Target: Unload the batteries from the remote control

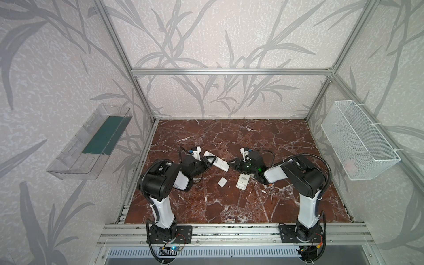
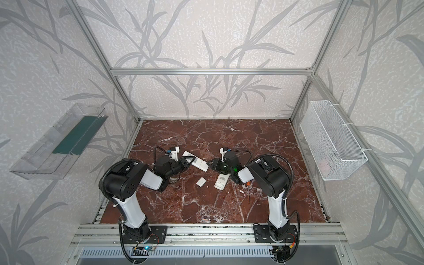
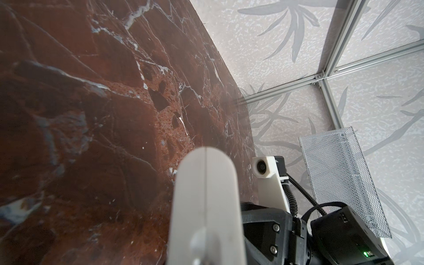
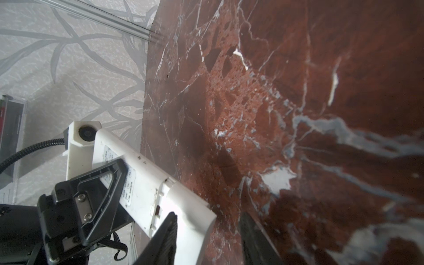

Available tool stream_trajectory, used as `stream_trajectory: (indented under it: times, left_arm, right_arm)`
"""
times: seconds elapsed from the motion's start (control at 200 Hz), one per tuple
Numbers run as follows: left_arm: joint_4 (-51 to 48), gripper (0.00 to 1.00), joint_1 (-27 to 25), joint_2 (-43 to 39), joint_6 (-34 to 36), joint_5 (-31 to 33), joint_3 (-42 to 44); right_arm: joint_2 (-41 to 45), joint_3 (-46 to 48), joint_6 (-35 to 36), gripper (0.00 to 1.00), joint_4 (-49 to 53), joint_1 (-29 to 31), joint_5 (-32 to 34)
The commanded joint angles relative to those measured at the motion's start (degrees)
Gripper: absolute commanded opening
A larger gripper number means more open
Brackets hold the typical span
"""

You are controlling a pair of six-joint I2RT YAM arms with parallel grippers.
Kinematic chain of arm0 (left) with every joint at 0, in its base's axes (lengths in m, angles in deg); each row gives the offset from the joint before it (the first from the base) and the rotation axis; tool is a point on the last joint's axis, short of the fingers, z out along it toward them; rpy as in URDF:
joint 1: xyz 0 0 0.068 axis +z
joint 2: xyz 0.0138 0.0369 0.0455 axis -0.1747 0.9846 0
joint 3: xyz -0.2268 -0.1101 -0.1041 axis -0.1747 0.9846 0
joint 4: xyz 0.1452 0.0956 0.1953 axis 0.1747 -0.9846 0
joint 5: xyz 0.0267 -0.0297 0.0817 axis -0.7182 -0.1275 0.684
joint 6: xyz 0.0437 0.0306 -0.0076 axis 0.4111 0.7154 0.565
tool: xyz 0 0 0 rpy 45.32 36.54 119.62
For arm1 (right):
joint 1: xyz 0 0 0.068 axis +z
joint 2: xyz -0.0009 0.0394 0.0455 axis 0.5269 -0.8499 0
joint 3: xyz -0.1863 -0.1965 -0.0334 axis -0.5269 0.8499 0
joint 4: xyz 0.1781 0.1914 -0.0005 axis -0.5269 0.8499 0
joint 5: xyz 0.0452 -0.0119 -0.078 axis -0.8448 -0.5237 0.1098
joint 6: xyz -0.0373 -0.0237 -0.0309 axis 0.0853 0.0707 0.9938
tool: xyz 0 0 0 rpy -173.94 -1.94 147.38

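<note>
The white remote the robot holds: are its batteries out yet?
Not yet. Done: one small flat white cover lies loose on the red marble table. In hand: the left tool clamps the long white plastic remote, and the right tool sits open at its end. To do: no batteries show anywhere, so they need pulling out.
</note>
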Motion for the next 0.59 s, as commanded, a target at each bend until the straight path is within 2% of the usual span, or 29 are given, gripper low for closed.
stream_trajectory:
  times: [0.0,0.175,0.335,0.465,0.59]
  left_arm:
    - [-7.7,0.02,-0.4,-4.4,6.6,-0.3,-2.7]
    - [-30.5,0.02,-3.4,-9.8,18.9,2.6,-8.7]
    - [-49.5,0.02,-9.2,-14.0,31.1,10.3,-16.2]
    - [-55.4,0.02,-11.0,-15.6,36.3,14.2,-19.5]
    - [-57.3,0.02,-10.7,-16.0,37.3,15.7,-20.2]
  right_arm:
    - [2.6,-0.5,4.0,0.46,5.9,-0.2,0.7]
    - [7.1,-2.5,10.7,0.46,14.7,0.4,1.7]
    - [11.2,-5.4,19.4,0.46,24.6,2.0,4.1]
    - [12.7,-5.6,20.9,0.47,27.4,2.3,5.3]
    - [12.8,-5.6,21.0,0.46,27.7,2.4,5.0]
